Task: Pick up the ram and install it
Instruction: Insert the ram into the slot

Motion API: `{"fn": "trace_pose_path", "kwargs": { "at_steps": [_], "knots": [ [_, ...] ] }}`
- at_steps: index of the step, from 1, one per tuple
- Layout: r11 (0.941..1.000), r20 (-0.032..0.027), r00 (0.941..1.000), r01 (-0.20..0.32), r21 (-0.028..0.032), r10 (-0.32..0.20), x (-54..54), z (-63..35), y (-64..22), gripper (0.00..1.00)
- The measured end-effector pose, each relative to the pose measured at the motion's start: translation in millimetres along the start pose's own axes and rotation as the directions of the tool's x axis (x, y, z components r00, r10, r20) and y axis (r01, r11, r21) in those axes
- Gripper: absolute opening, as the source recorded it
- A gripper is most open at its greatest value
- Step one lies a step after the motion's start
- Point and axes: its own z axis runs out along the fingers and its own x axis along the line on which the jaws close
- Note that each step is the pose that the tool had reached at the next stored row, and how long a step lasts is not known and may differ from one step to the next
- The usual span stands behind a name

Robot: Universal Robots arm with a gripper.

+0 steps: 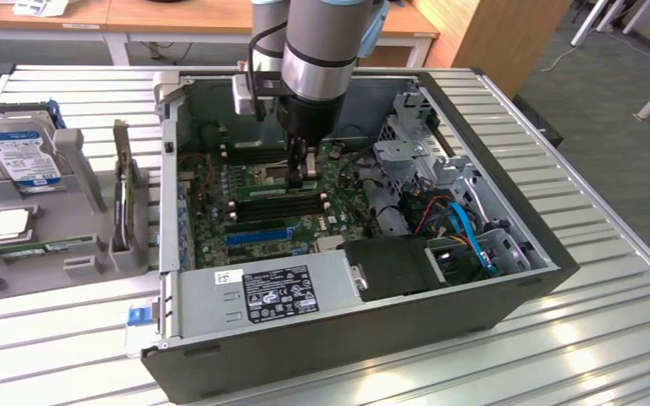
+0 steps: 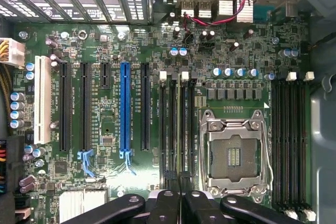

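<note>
My gripper [image 1: 300, 178] reaches down into the open computer case [image 1: 528, 288], over the black memory slots [image 2: 170, 124] beside the empty processor socket [image 2: 233, 156]. In the wrist view the gripper [image 2: 179, 196] has its two black fingers [image 2: 167, 203] pressed close together. They are shut on the ram [image 2: 179, 129], a thin green stick seen edge-on. It runs along the slots, in line with them. Whether the ram is fully down in a slot I cannot tell. A second green stick [image 1: 45, 248] lies flat on the grey tray [image 1: 88, 262] at the exterior view's left.
A hard drive [image 1: 20, 152] and a square silver processor chip [image 1: 7, 224] also sit on the tray. Inside the case are a blue slot [image 2: 124, 108], more black memory slots [image 2: 289, 140], the power supply [image 1: 268, 292] and cables [image 1: 466, 233] by the drive cage.
</note>
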Motion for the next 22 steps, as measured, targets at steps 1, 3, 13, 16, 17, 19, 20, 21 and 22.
{"fn": "trace_pose_path", "kwargs": {
  "at_steps": [1, 3, 13, 16, 17, 19, 20, 21, 22],
  "knots": [
    [1.0, 0.0001, 1.0, 0.0, 0.0001, 0.0, 0.0, 0.0, -0.3, 0.12],
    [1.0, 0.0, 1.0, 0.0, 0.0001, 0.0, 0.0, 0.0, -0.3, 0.12],
    [1.0, 0.0001, 1.0, 0.0, 0.0001, 0.0, 7.1, -0.5, -0.5, 0.12],
    [1.0, 0.0001, 1.0, 0.0, 0.0001, 0.0, 7.2, -0.5, -0.5, 0.12],
    [1.0, 0.0001, 1.0, 0.0, 0.0001, 0.0, 7.2, -0.5, -0.5, 0.12],
    [1.0, 0.0001, 1.0, 0.0, 0.0001, 0.0, 7.3, 0.4, -0.5, 0.12],
    [1.0, 0.0, 1.0, 0.0, 0.0, 0.0, 7.5, 1.2, -0.5, 0.12],
    [1.0, 0.0, 1.0, 0.0, 0.0, 0.0, 7.6, 2.2, -0.6, 0.12],
    [1.0, 0.0, 1.0, 0.0, 0.0, 0.0, 7.7, 3.3, -0.6, 0.12]
  ]
}}
